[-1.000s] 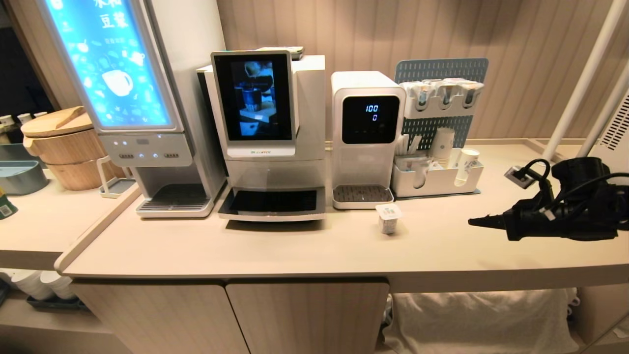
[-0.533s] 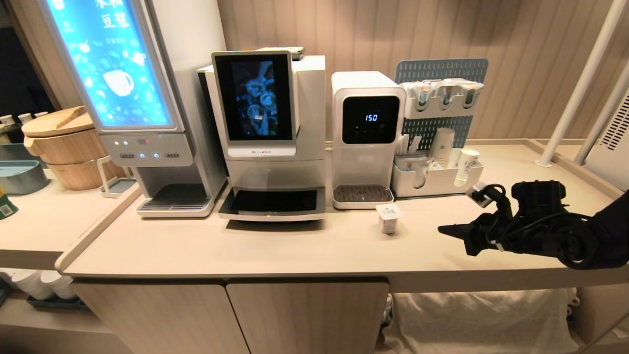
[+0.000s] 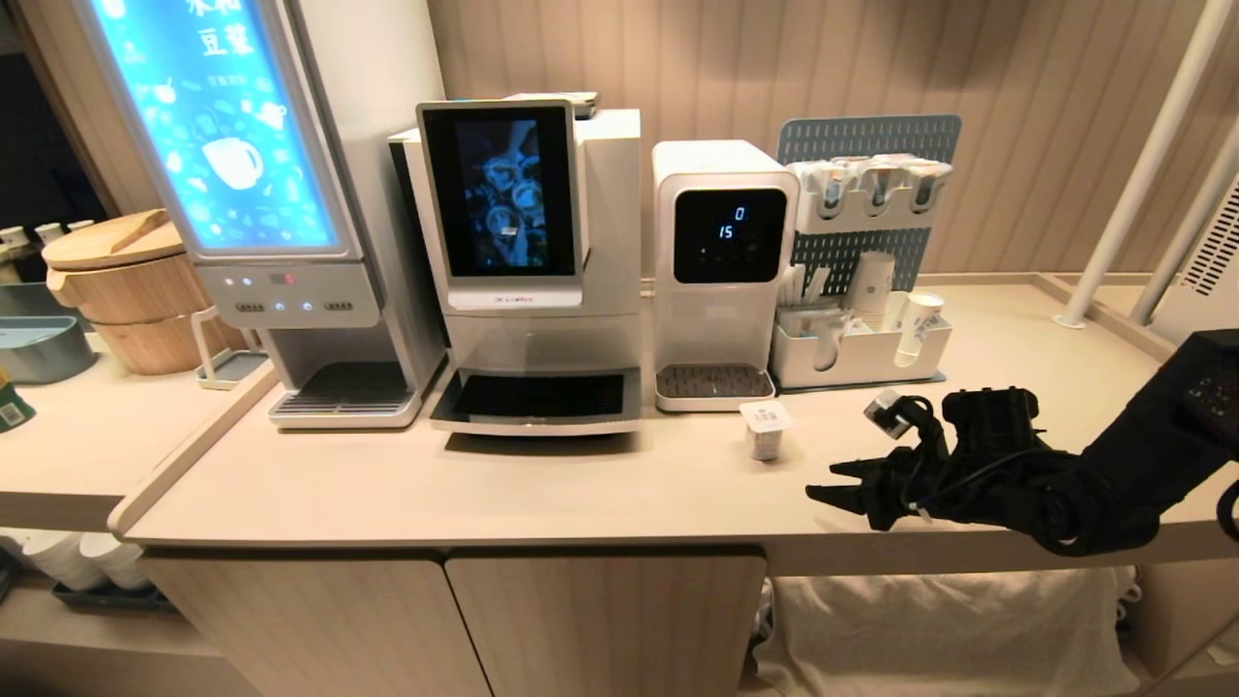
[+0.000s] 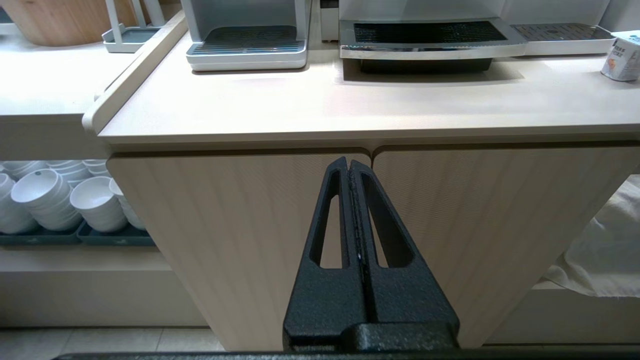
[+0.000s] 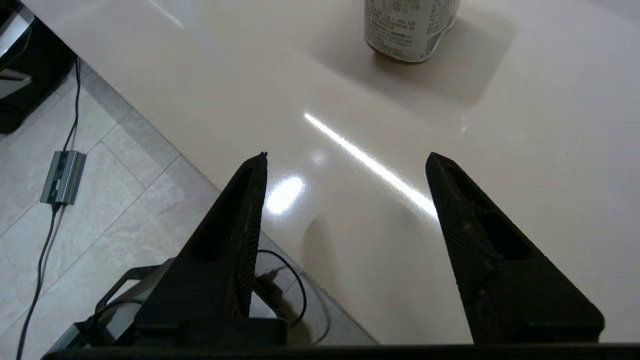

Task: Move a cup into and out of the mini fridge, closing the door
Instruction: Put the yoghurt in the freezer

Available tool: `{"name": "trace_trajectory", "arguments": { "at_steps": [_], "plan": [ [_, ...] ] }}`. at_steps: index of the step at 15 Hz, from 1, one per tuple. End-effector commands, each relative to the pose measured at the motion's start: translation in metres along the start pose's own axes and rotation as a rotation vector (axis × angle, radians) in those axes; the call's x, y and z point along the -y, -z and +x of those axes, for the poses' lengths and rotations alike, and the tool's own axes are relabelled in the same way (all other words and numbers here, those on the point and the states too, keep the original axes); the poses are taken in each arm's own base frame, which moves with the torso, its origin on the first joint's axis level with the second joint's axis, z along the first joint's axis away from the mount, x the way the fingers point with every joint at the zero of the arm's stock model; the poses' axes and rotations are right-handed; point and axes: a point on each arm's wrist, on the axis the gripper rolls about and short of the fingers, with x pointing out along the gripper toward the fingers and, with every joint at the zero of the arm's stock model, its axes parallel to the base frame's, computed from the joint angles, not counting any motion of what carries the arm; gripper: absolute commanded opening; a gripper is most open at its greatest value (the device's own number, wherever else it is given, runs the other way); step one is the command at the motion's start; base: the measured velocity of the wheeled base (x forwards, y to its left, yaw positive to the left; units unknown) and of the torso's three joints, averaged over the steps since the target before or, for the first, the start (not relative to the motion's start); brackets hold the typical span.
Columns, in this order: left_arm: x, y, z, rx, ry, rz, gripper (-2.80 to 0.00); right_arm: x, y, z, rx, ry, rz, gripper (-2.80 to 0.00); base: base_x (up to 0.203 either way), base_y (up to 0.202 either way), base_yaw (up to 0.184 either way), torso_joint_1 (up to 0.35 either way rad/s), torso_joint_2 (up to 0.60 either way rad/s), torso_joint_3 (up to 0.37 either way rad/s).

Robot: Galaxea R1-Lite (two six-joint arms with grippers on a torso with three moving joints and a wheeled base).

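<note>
Your right tool (image 3: 832,482) hangs spread wide, level, near the small white foil-lidded cup (image 3: 765,429) upright on the beige counter (image 3: 581,484), set for a side grasp; left tool (image 4: 349,167) closed, parked below the counter.

A pale beige counter (image 3: 600,484) carries three white drink machines (image 3: 542,271) along its back edge, a small white cup (image 3: 765,429) standing before the rightmost one, and a white organizer tray (image 3: 857,360) further right.
</note>
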Motion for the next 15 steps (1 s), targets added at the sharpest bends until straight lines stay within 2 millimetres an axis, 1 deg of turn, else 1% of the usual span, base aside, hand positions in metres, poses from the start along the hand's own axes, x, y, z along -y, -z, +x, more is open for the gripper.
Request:
{"name": "trace_trajectory", "arguments": {
  "at_steps": [1,4,6,7,11,13,15],
  "plan": [
    [0.0,0.001,0.0,-0.002,0.0,0.0,-2.8,0.001,0.008,0.015,0.012,0.021,-0.015,0.0,0.0,0.0,0.0,0.0,0.0,0.0],
    [0.0,0.0,0.0,-0.003,0.0,0.0,-2.8,0.015,-0.001,0.034,0.052,0.132,-0.016,0.0,0.0,0.0,0.0,0.0,0.0,0.0],
    [0.0,0.0,0.0,-0.004,0.0,0.0,-2.8,0.023,-0.011,0.042,0.084,0.175,-0.008,0.0,0.0,0.0,0.0,0.0,0.0,0.0],
    [0.0,0.0,0.0,-0.003,0.0,0.0,-2.8,0.025,-0.012,0.047,0.085,0.189,-0.009,0.0,0.0,0.0,0.0,0.0,0.0,0.0],
    [0.0,0.0,0.0,-0.002,0.0,0.002,-2.8,0.011,-0.017,0.072,0.084,0.215,-0.04,0.0,0.0,0.0,0.0,0.0,0.0,0.0],
    [0.0,0.0,0.0,-0.002,0.0,0.0,-2.8,0.008,-0.021,0.077,0.089,0.239,-0.048,0.0,0.0,0.0,0.0,0.0,0.0,0.0],
    [0.0,0.0,0.0,-0.002,0.0,0.0,-2.8,-0.003,-0.024,0.083,0.094,0.28,-0.055,0.0,0.0,0.0,0.0,0.0,0.0,0.0]
  ]
}}
